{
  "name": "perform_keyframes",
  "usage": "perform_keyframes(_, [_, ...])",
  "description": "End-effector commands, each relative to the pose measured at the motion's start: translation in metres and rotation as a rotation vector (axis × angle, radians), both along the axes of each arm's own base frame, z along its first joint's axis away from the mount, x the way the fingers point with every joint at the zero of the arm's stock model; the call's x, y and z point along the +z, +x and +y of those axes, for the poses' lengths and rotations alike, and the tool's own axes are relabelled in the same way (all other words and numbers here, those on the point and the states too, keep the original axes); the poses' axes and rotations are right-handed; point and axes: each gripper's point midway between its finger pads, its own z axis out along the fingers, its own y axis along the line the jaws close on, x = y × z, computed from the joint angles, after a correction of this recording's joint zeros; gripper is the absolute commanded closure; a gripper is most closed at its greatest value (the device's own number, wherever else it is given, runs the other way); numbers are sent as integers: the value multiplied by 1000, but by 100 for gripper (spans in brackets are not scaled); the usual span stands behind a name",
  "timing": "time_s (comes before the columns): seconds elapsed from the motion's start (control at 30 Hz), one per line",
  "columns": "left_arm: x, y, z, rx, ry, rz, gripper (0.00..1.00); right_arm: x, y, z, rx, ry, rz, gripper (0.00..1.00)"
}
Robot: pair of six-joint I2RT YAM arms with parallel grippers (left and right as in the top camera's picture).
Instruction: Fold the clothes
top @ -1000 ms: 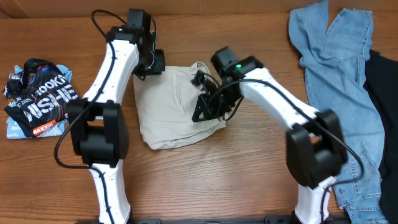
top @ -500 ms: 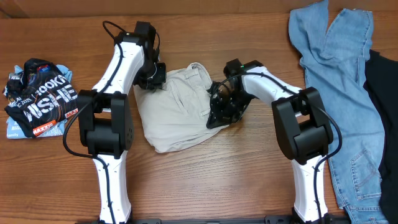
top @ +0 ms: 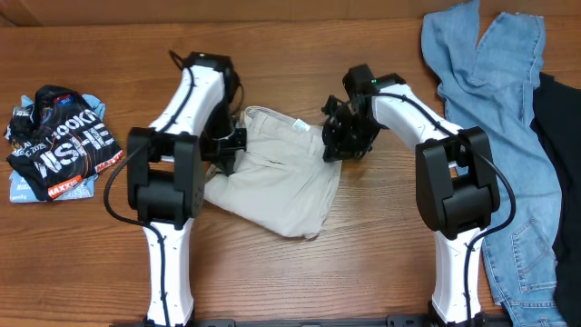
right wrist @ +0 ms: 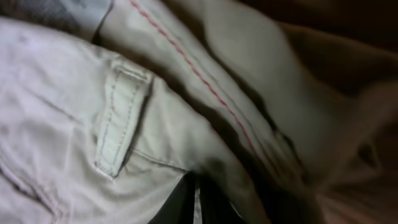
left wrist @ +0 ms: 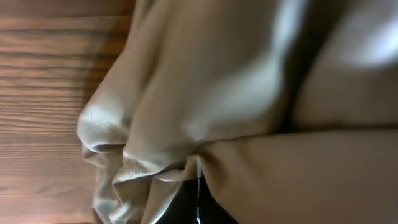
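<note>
The cream trousers point(top: 277, 182) lie folded in a bundle mid-table between both arms. My left gripper point(top: 229, 149) is shut on their left edge. In the left wrist view bunched cream cloth point(left wrist: 205, 93) fills the frame and runs down into the closed dark fingertips point(left wrist: 198, 208). My right gripper point(top: 341, 142) is shut on the trousers' right upper edge. The right wrist view shows the waistband with a belt loop point(right wrist: 118, 118) and red stitching, with cloth pinched at the dark fingertips point(right wrist: 196, 205). Light blue jeans point(top: 490, 100) lie spread at the far right. A black white-lettered piece point(top: 59, 145) sits crumpled at the left.
A black cloth point(top: 558, 127) lies partly on top of the jeans at the right edge. Bare wooden table point(top: 363, 263) shows in front of the trousers and between the arm bases.
The left gripper came down from the trousers' top corner to their left edge and closed on it. The right gripper moved down and right. The trousers shifted and now reach further toward the front.
</note>
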Motion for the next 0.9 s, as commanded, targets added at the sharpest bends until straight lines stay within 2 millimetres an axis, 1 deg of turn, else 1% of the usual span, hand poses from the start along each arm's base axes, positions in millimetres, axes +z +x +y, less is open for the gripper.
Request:
perform_keyframes(0.0, [41,11,-1,16,13,-145,96,-12,28,-48,-21,-255,-81,91])
perform_keyframes(0.07, [63,20,8,37,53,-240,94,0,34,-46,-24,-250,-101,91])
perform_keyframes(0.1, [74,27,13,39,67,-301,86,7,37,-45,-26,-246,-114,91])
perform_keyframes(0.13, [84,33,14,40,68,-356,68,13,40,-45,-28,-242,-127,91])
perform_keyframes(0.17, [93,41,14,42,62,-415,55,17,42,-44,-28,-239,-138,91])
perform_keyframes(0.2, [103,51,12,34,41,-482,39,21,44,-42,-28,-234,-150,91])
perform_keyframes(0.27, [113,67,0,-25,-43,-569,25,24,45,-40,-25,-232,-156,91])
perform_keyframes(0.33, [115,78,-16,-99,-141,-617,12,23,42,-38,-18,-234,-149,91])
perform_keyframes(0.4, [107,83,-19,-107,-156,-616,11,23,40,-36,-13,-235,-145,91])
perform_keyframes(0.47, [92,89,-19,-103,-155,-598,7,23,39,-35,-9,-235,-145,91])
perform_keyframes(0.5, [83,91,-20,-102,-157,-585,7,23,39,-34,-8,-235,-145,91])
perform_keyframes(0.53, [63,95,-24,-122,-176,-556,7,23,39,-34,-7,-234,-145,91])
perform_keyframes(0.6, [42,96,-31,-161,-217,-521,6,23,39,-33,-7,-232,-144,91])
perform_keyframes(0.7, [11,97,-28,-165,-206,-472,7,23,38,-34,-7,-232,-142,91])
perform_keyframes(0.73, [-3,100,-32,-158,-243,-461,6,23,38,-34,-7,-232,-142,91])
perform_keyframes(0.77, [-9,101,-40,-177,-302,-458,6,23,38,-34,-7,-232,-142,91])
perform_keyframes(0.87, [-24,99,-52,-178,-397,-431,8,23,38,-34,-7,-232,-142,91])
